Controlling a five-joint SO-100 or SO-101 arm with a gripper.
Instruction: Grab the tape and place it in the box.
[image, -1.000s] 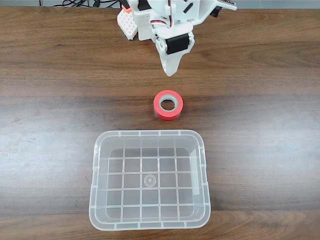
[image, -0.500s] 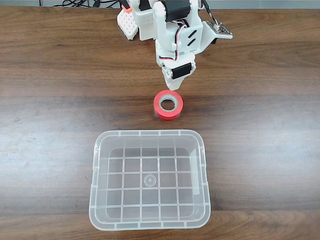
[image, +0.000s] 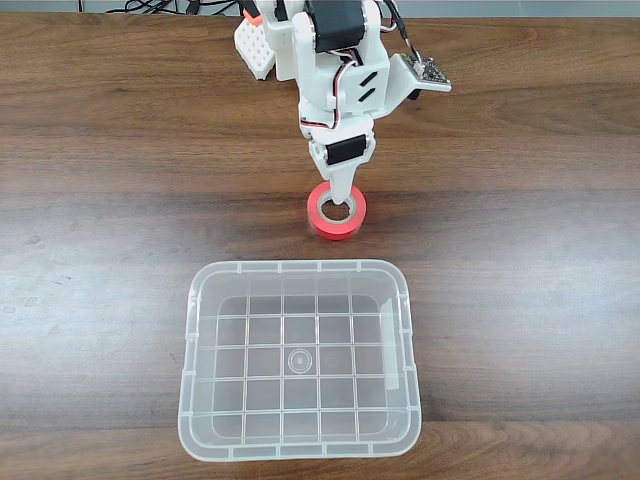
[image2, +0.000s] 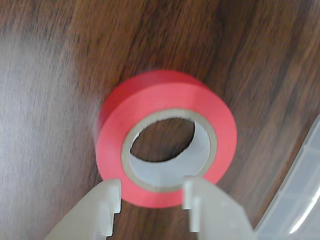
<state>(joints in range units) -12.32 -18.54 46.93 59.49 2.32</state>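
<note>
Our pincer (image2: 151, 196), fingers apart, has dropped onto the tape's (image2: 165, 137) far rim, ready to clamp.

In the fixed view the tape (image: 337, 211) lies flat on the worktop (image: 520, 260) just above centre frame, with the box (image: 299, 359) below it, apart, filling the lower middle. The arm comes down from the top edge, its gripper (image: 340, 203) over the roll's upper rim. In the wrist view the jaws enter from the bottom edge, astride the tape's (image2: 165, 137) lower rim; the box's corner (image2: 300, 200) sits lower right.
</note>
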